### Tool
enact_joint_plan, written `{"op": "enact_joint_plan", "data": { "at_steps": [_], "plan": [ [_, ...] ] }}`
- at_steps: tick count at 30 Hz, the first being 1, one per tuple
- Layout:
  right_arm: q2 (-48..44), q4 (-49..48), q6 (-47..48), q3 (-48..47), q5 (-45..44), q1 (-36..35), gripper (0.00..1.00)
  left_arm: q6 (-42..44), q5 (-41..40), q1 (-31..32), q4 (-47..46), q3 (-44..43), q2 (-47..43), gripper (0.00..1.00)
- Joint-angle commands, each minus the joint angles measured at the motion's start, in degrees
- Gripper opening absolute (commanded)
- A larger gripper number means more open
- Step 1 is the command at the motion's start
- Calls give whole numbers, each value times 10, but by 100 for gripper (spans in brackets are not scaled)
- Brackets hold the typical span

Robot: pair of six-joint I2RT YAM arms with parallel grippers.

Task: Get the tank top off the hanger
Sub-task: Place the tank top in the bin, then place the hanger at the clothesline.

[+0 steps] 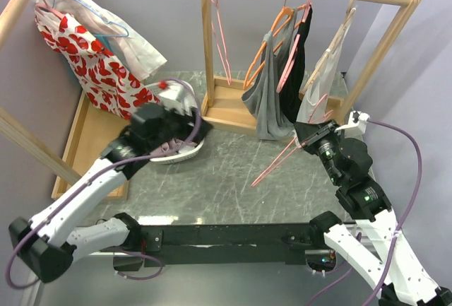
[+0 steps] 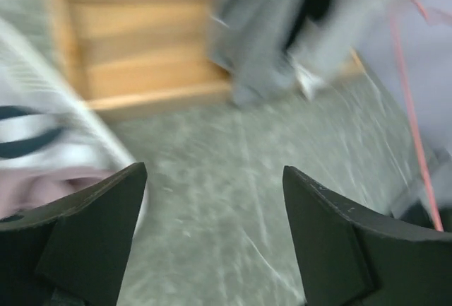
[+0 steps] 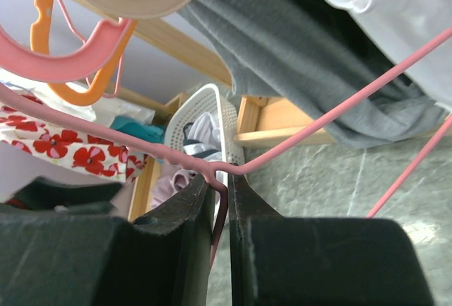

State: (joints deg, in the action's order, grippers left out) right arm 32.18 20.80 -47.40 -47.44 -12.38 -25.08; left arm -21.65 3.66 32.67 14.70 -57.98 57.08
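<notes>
Two arms flank the wooden rack [image 1: 226,104] in the top view: the left gripper [image 1: 180,121] hangs over a white basket [image 1: 192,152] left of its base, and the right gripper [image 1: 305,136], right of it, holds a bare pink hanger [image 1: 279,161]. Left wrist view: jaws wide, empty; mauve cloth [image 2: 28,187] lies in the basket, but I cannot tell whether it is the tank top. Right wrist view: jaws narrow, pinching the hanger's neck before the rack.

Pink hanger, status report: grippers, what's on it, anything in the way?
Right gripper shut on pink hanger at neck. Left gripper open, empty, near white basket. Hanger looks bare. Grey garment hangs close behind.
</notes>
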Motion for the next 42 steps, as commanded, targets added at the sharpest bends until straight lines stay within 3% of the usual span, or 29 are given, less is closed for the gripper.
{"op": "enact_joint_plan", "data": {
  "at_steps": [1,7,13,23,36,38,40,41,42],
  "plan": [
    [11,-58,-17,4,30,5,2,22,49,103,-35,-34,63,80],
    [35,-79,-24,9,30,7,1,5,27,199,-46,-70,98,81],
    [53,-95,-44,18,20,7,0,-4,14,250,-41,-93,95,83],
    [60,-100,-43,22,-1,7,0,-4,56,288,-28,-88,107,82],
    [56,-101,-40,15,6,6,0,9,40,314,-15,-96,154,81],
    [58,-100,-41,14,8,7,0,9,37,318,-16,-92,155,76],
    [56,-102,-41,14,10,6,0,11,24,318,-11,-88,158,62],
    [55,-101,-41,12,11,6,0,12,20,319,-6,-88,159,55],
    [53,-100,-41,12,10,6,0,13,11,321,-3,-89,160,39]
  ]
}}
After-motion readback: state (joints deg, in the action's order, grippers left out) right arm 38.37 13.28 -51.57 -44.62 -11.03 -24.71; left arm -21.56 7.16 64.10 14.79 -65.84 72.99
